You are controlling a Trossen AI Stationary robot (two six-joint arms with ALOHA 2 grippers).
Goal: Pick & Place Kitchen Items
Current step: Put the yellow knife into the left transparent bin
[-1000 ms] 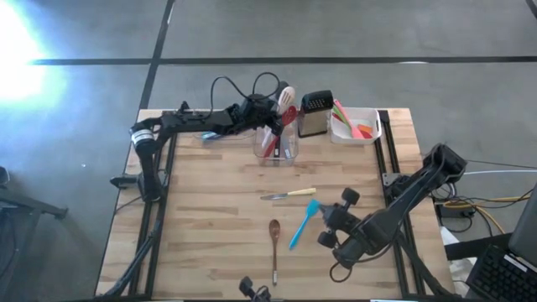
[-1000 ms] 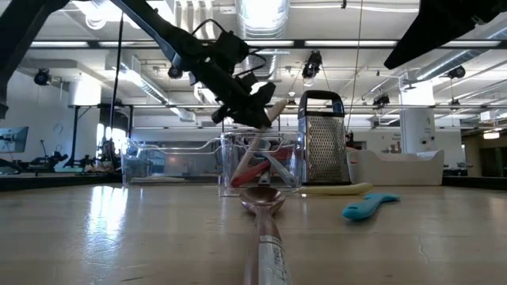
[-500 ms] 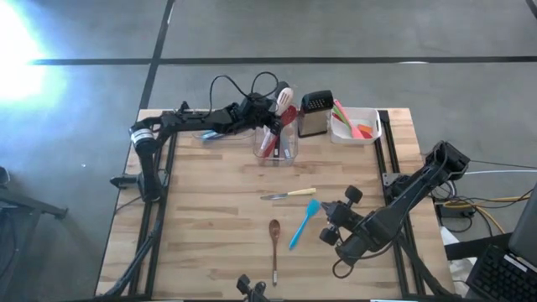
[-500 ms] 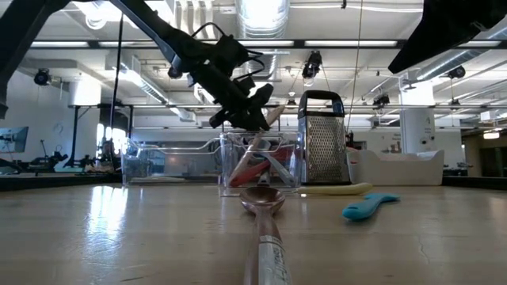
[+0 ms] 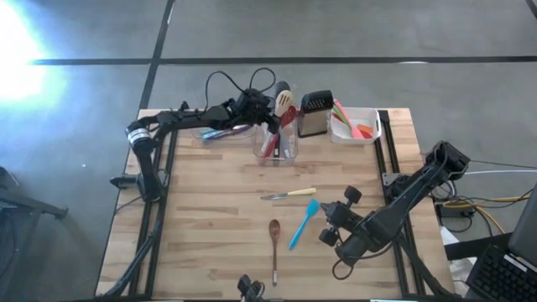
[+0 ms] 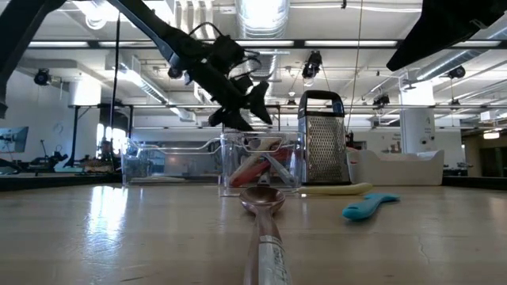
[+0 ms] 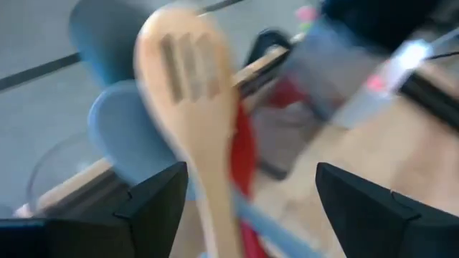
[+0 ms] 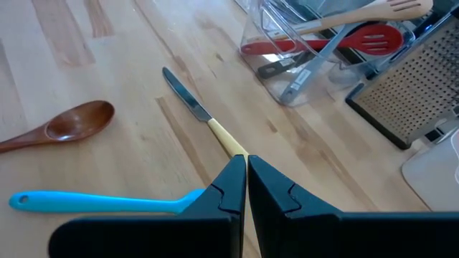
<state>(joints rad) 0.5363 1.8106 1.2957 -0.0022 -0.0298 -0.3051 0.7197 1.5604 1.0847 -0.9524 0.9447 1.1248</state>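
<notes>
My left gripper (image 5: pixel 267 107) hovers open over the clear tub (image 5: pixel 277 144) at the table's far side. A wooden slotted spatula (image 7: pixel 190 86) stands in that tub between its spread fingers, beside a red spatula (image 8: pixel 358 39) and grey tools. On the table lie a yellow-handled knife (image 5: pixel 289 195), a blue spatula (image 5: pixel 304 223) and a wooden spoon (image 5: pixel 274 247). My right gripper (image 8: pixel 246 179) is shut and hangs over the knife's handle and the blue spatula's head, near the table's right front. My left gripper stands open around the wooden spatula's handle (image 7: pixel 219 215), coming from above at a slant. The handle runs close beside one finger (image 7: pixel 154 208); I cannot tell whether they touch. The spatula rests in the tub with its head up.
A steel box grater (image 5: pixel 314 114) stands right of the clear tub, and a white tub (image 5: pixel 357 126) with green-orange tools stands beyond it. A second clear tub (image 5: pixel 220 132) sits at the far left. Bare wood lies across the table's left and middle.
My left gripper has opened and let go of the wooden spatula, but has barely moved from its place. The spatula has sunk lower into the clear tub and leans there with its head up.
</notes>
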